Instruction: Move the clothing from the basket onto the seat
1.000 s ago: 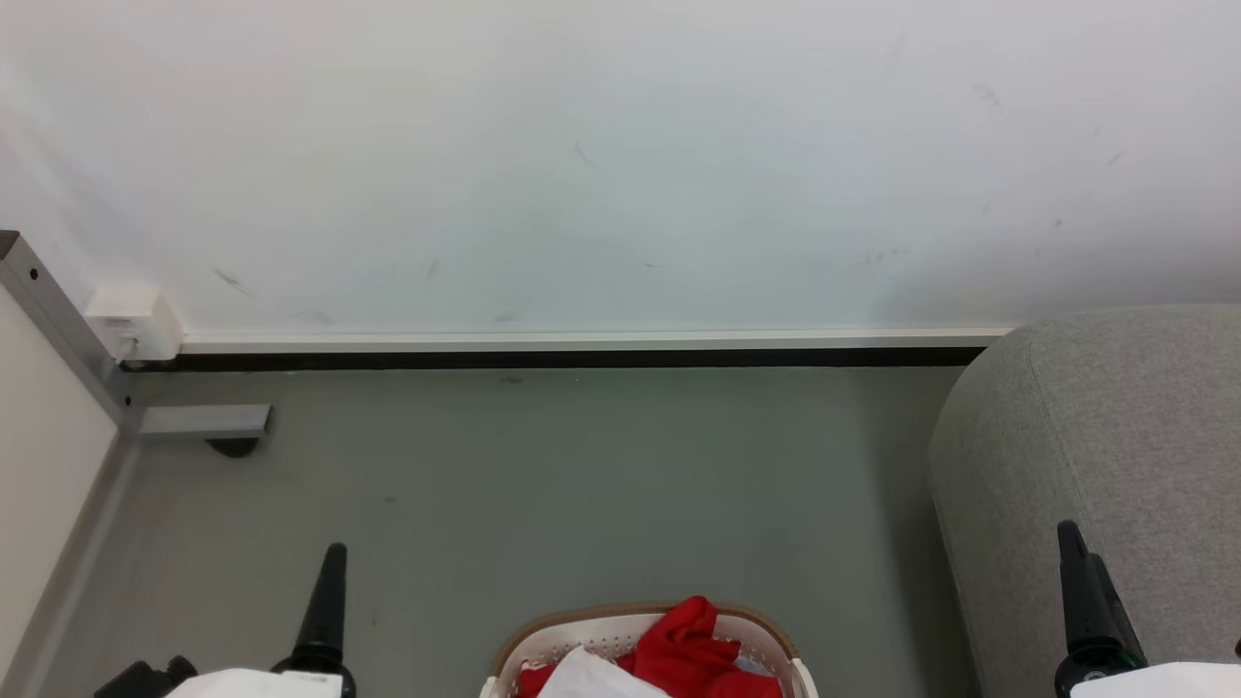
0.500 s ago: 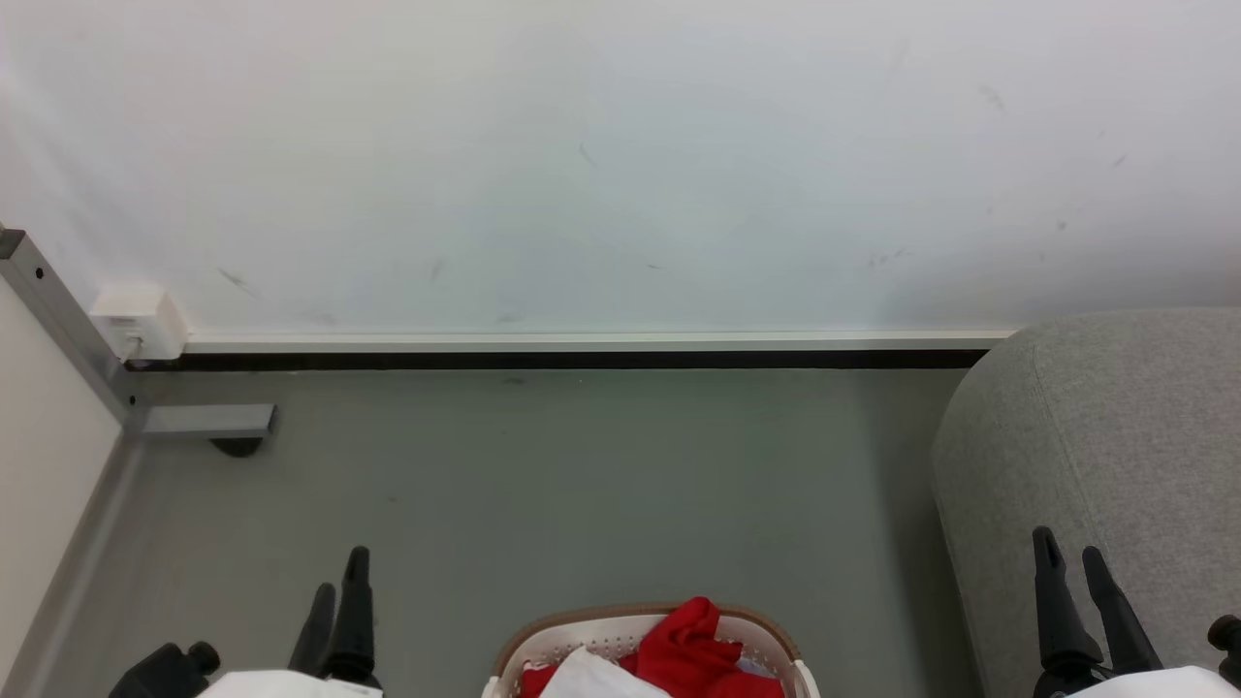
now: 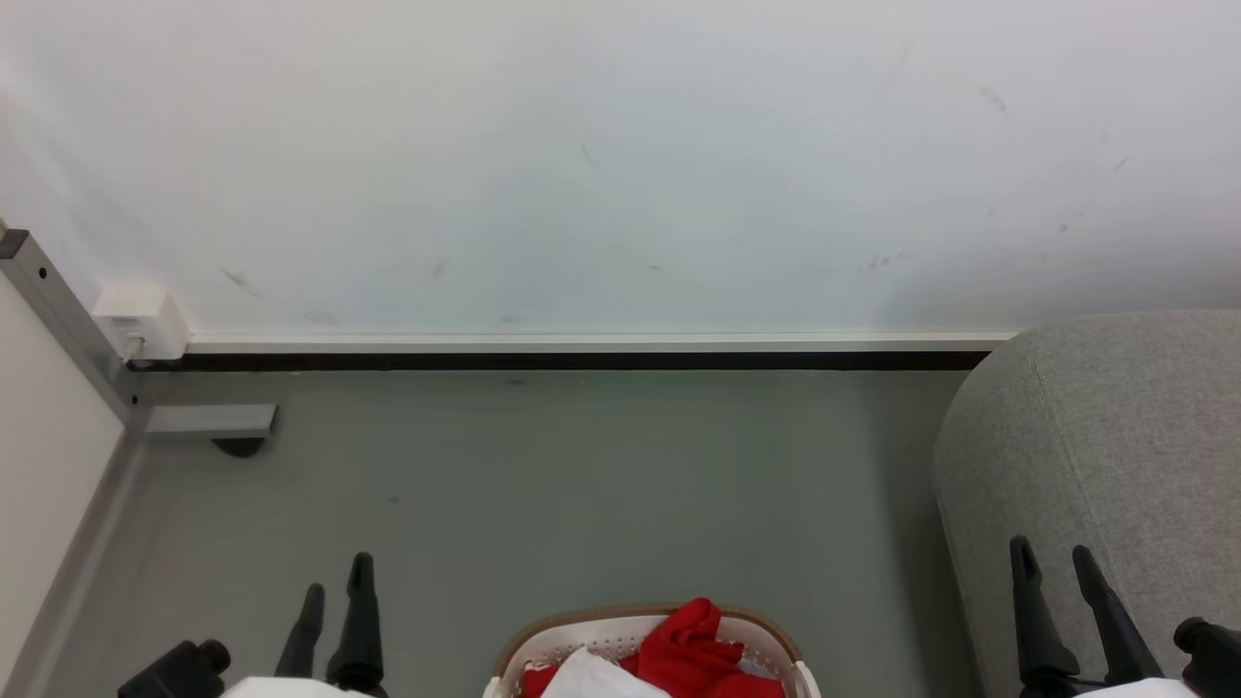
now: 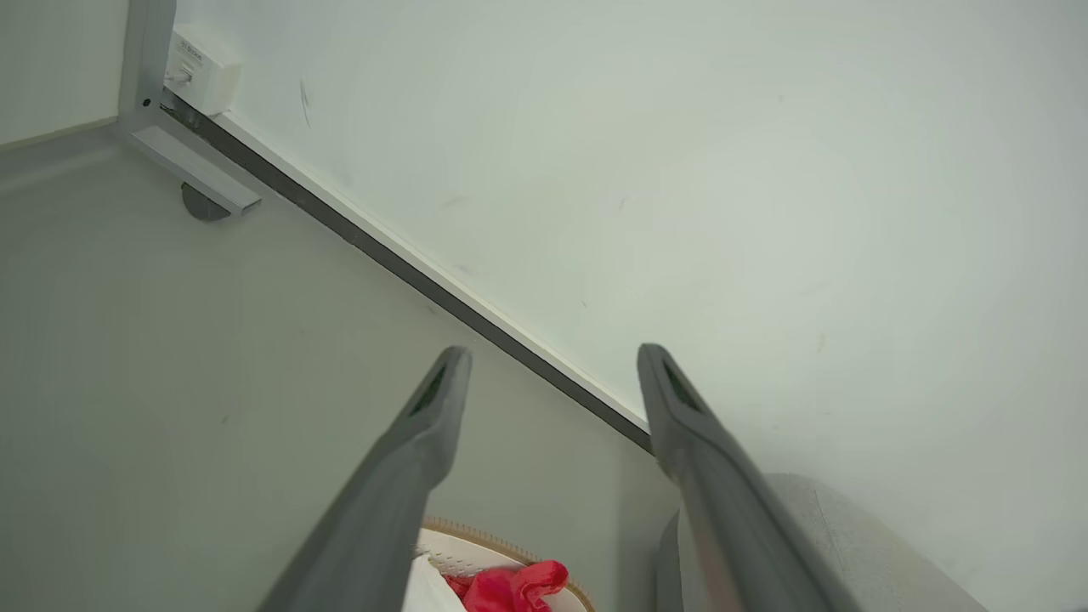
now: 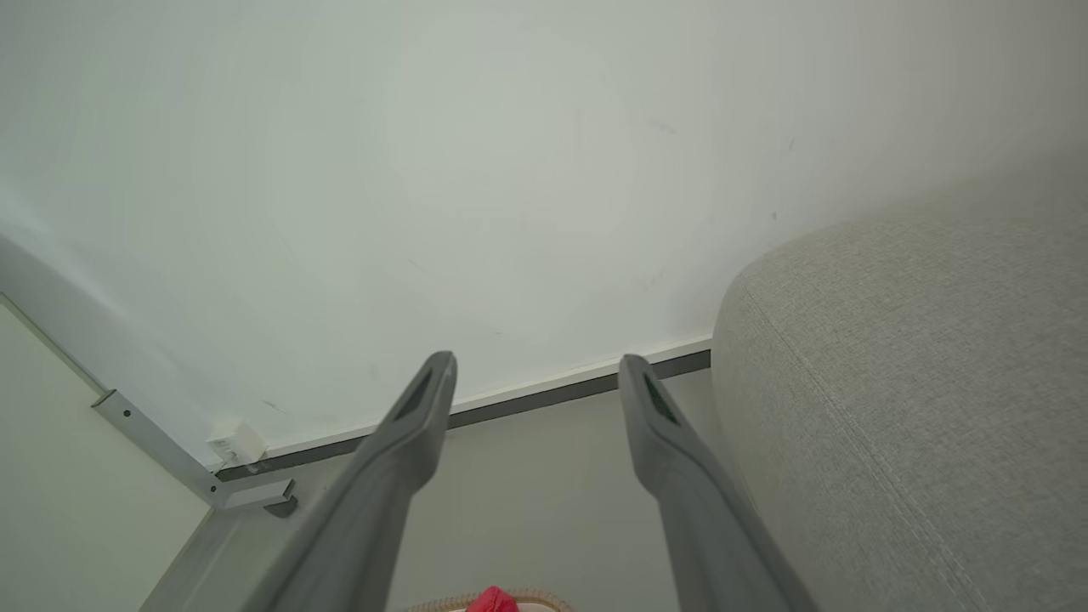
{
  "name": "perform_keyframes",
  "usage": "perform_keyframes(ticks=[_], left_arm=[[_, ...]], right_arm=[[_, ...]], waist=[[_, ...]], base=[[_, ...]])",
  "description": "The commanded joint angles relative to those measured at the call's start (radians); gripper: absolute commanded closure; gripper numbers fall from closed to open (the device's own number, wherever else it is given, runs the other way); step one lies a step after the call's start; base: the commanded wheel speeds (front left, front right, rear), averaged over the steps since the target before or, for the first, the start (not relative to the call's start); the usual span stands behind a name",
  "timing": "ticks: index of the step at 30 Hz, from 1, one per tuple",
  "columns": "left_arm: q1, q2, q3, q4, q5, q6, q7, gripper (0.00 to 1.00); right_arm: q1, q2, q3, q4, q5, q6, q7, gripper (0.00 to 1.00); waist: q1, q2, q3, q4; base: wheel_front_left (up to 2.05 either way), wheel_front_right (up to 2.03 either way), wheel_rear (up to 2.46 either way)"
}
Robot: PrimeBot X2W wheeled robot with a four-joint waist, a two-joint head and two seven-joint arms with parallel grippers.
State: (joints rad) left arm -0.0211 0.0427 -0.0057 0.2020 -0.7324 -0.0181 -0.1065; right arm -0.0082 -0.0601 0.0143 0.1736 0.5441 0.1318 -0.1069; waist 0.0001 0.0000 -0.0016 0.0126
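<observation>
A pale white wall (image 3: 620,145), scuffed with faint dark marks, takes up the upper half of the head view. A thin white skirting strip with a dark band under it (image 3: 582,351) runs along its foot. Below lies a smooth grey-green floor (image 3: 582,485).

At the right stands the large light grey fabric-upholstered seat (image 3: 1115,436), with a rounded corner and a seam running down its top. Its far end comes close up to the wall.

The oval cream-white perforated plastic basket (image 3: 601,640) with a brown woven-look rim sits on the floor at the bottom middle, cut off by the picture's edge, left of the seat and apart from it. The soft red fabric clothing (image 3: 688,650) with a white panel lies inside the basket, one red fold heaped above the rim (the white piece lies to its left).

The right tool (image 3: 1050,549) rises at the lower right, its two long dark fingers spread apart and holding nothing; in the head view they are seen against the seat's front corner. The left tool (image 3: 337,579) rises at the lower left over bare floor, well left of the basket, fingers likewise apart and empty.

In the left corner a grey metal frame post (image 3: 58,310) slants down to a short foot bar (image 3: 208,420) on the floor. A small white socket box (image 3: 141,318) sits on the wall just beside the post.
</observation>
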Motion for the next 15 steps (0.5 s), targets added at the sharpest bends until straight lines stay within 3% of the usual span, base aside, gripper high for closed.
perform_keyframes(ticks=[1,15], left_arm=[[-0.001,0.008,0.000,-0.013,0.045,0.004,-0.014,0.00],[0.010,0.009,-0.012,-0.016,0.212,0.018,-0.051,0.00]], right_arm=[[0.000,-0.006,0.003,-0.016,-0.044,-0.001,-0.013,0.00],[0.015,-0.008,0.009,-0.029,-0.218,-0.001,-0.051,0.00]], waist=[[-0.0001,0.0000,0.000,-0.001],[-0.0001,0.0000,0.002,0.000]], base=[[0.00,0.00,0.00],[0.00,0.00,0.00]])
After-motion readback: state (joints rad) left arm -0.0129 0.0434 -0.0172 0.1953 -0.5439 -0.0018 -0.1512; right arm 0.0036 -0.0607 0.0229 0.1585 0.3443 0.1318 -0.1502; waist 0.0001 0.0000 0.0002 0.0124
